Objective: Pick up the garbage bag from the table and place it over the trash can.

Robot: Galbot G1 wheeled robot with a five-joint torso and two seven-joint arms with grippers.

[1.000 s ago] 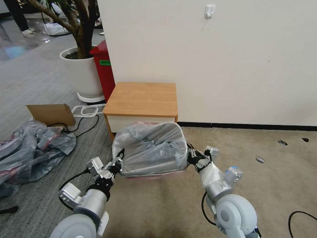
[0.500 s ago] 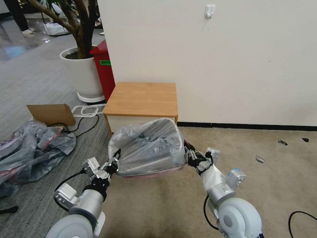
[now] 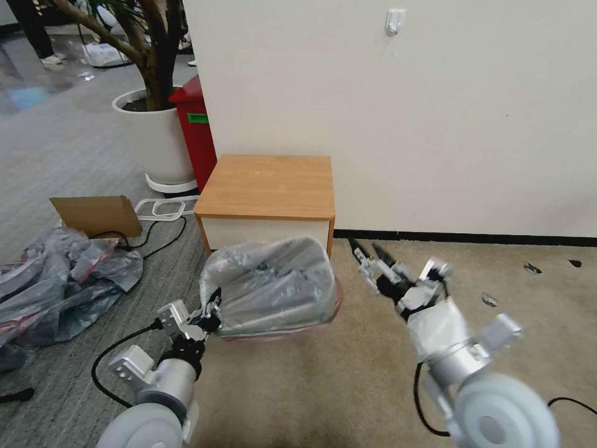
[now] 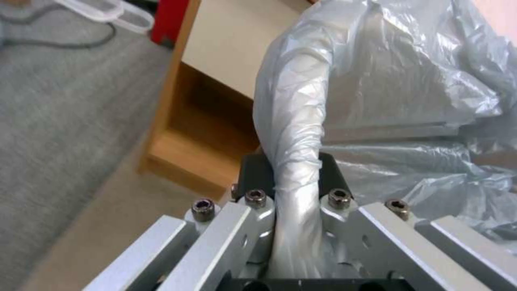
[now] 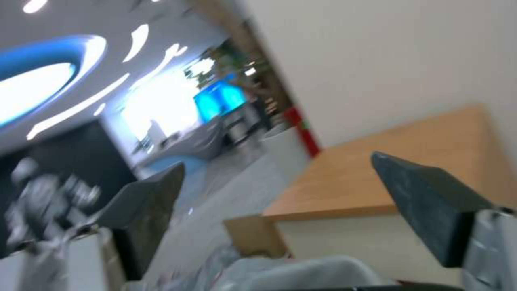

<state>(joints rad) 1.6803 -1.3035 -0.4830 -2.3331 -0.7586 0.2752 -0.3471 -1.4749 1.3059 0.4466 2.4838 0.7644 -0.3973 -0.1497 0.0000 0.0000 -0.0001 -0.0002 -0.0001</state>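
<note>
Crinkly translucent garbage bag (image 3: pixel 273 283) drapes the rounded trash can (image 3: pixel 283 328), near the wooden tabletop (image 3: pixel 268 185). The left end effector (image 3: pixel 210 313) is clenched on the bag's twisted rim. The right end effector (image 3: pixel 364 250) hangs released, apart.

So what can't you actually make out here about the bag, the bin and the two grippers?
- Trash can: its walls and rim are wrapped by the garbage bag in the head view, so the fit is unclear.
- Left gripper: its fingertips are buried in bunched plastic in the left wrist view.
- Right gripper: open and clear of the bag; the right wrist view is motion-blurred.
- Table: its lower shelf is partly blocked by the bag.
</note>
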